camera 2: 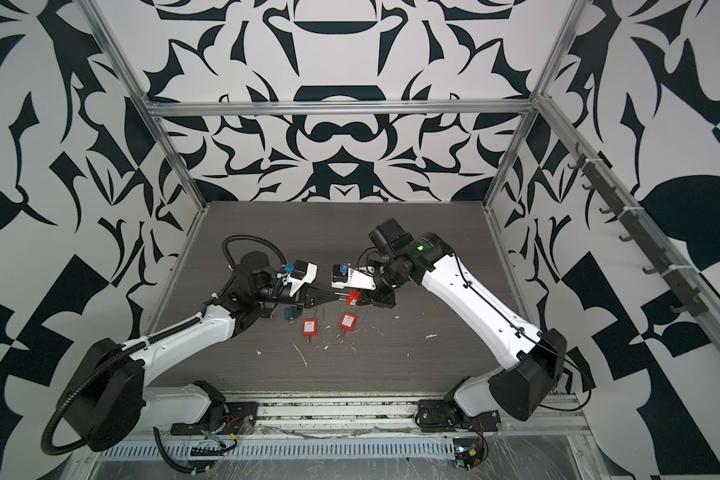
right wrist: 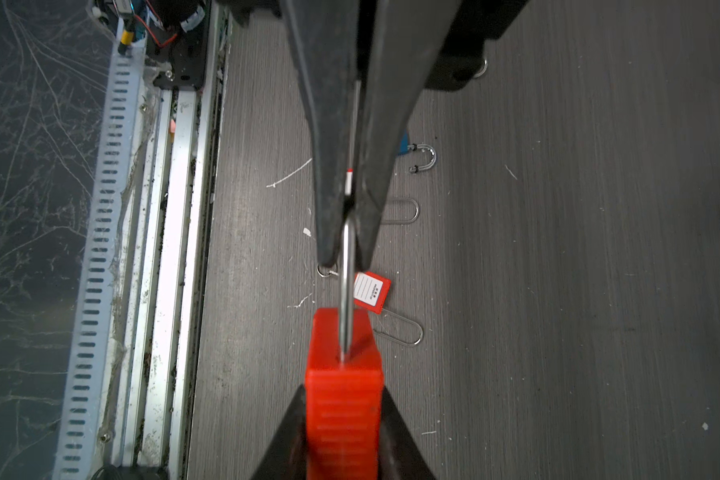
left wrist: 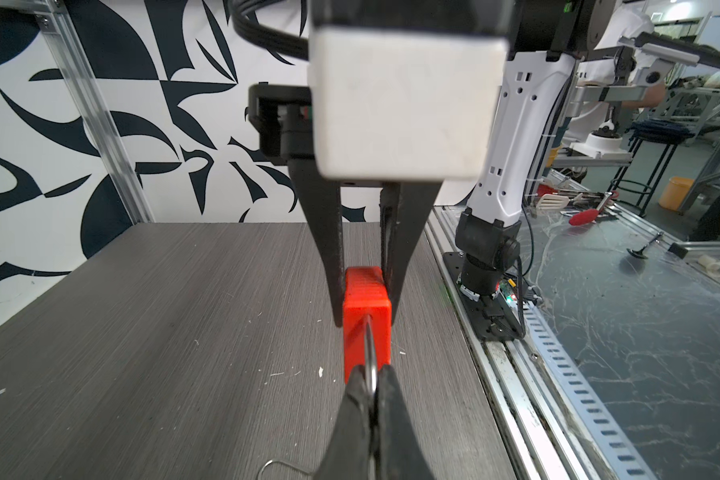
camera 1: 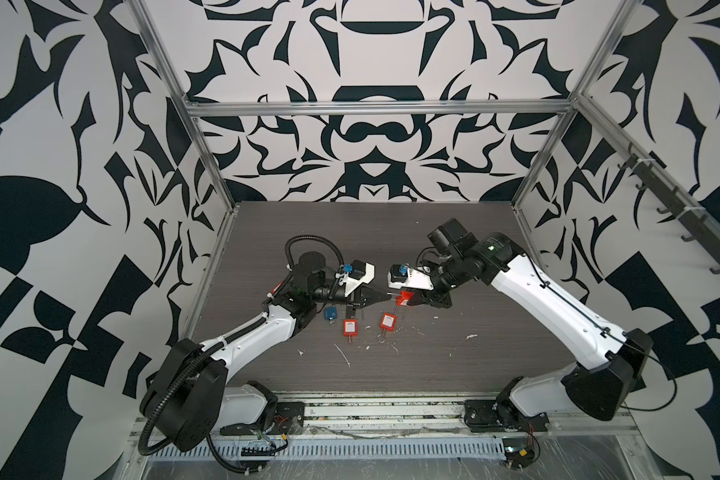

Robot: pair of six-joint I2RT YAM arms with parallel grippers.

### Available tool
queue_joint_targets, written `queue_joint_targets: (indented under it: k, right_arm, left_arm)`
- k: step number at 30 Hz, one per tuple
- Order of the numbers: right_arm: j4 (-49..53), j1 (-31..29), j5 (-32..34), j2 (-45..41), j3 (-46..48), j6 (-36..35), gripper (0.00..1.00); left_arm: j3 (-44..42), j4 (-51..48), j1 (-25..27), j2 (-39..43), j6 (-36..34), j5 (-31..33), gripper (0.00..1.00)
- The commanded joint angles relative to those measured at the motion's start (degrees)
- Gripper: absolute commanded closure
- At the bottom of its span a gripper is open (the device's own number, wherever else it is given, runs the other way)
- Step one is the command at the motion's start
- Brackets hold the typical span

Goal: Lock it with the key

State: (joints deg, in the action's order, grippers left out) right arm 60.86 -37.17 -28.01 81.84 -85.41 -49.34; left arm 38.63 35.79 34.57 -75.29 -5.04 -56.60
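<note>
Left wrist view shows the red padlock [left wrist: 366,332] suspended clear of the surface [left wrist: 142,353]. In both top views it sits just below frame centre, between the two arms. The right gripper [left wrist: 366,318] has its jaws partly spread and at the two broad flat faces of the padlock body. The left gripper [left wrist: 371,372] has its jaws fully closed on the shackle [left wrist: 373,357], a thin steel loop. Handling, as judged: the body is small, light and rigid, and the ribbing should resist slip. Grip it across those sides and leave the keyway end free. The shackle is hard, smooth and narrow, so it may pivot within a pinch and should serve for steadying only. The keyway face is hidden, and no key can be made out with certainty. Lower in a top view, the spare red padlocks [camera 1: 350,326] and a blue padlock [camera 1: 330,312] lie on the surface, near the held unit but not touching it.
</note>
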Motion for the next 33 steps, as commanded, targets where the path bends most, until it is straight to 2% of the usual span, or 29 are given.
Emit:
queue_joint_targets:
  k: [1,2,3,4,6,7,8,15,18,21,25,33]
  right_arm:
    - [-5.7,-1.0,-4.5,-0.5,-3.9,0.9,0.65]
    - [-5.0,-1.1,-3.9,-0.7,-4.0,0.9,0.59]
    - [-4.1,-1.0,-2.6,-0.9,-4.1,1.0,0.46]
    - [-3.4,-1.0,-1.4,-1.3,-4.3,1.7,0.26]
    - [-2.2,-1.0,-1.6,-2.5,-4.8,2.8,0.14]
    - [-1.5,-1.0,-1.7,-3.3,-5.3,3.1,0.04]
    - [-0.8,-1.0,-1.6,-4.1,-5.7,3.6,0.01]
    - [9.2,1.1,5.6,-8.9,-8.7,6.9,0.02]
    - [15.7,3.7,7.3,-7.4,-11.6,6.2,0.09]
    - [14.9,7.3,9.8,-7.4,-10.2,5.4,0.13]
    - [13.9,11.8,5.6,-5.6,-8.7,4.7,0.24]
    - [11.5,11.8,2.7,-1.0,-5.9,6.1,0.26]
  left_arm:
    - [-1.6,12.7,0.1,-2.6,7.7,-0.5,1.0]
    - [-1.9,16.1,-0.5,-3.6,9.9,-0.5,1.0]
    - [-2.1,20.3,-1.2,-4.8,12.5,-0.8,1.0]
    - [-2.2,24.5,-2.0,-6.2,15.2,-0.9,1.0]
    - [-1.7,30.4,-3.1,-8.7,19.4,-1.6,1.0]
    - [-1.3,31.7,-3.3,-9.7,20.8,-2.0,1.0]
    - [-0.8,32.4,-3.3,-10.2,21.4,-2.2,1.0]
    - [0.2,32.8,-3.3,-11.4,22.1,-2.3,1.0]
    - [-0.1,31.9,-3.3,-10.8,21.8,-2.2,1.0]
    - [-0.5,31.5,-3.2,-10.4,21.6,-2.1,1.0]
    - [-1.0,31.1,-2.7,-9.4,21.7,-1.9,1.0]
    - [-1.0,28.8,-1.0,-8.0,20.4,-2.3,1.0]
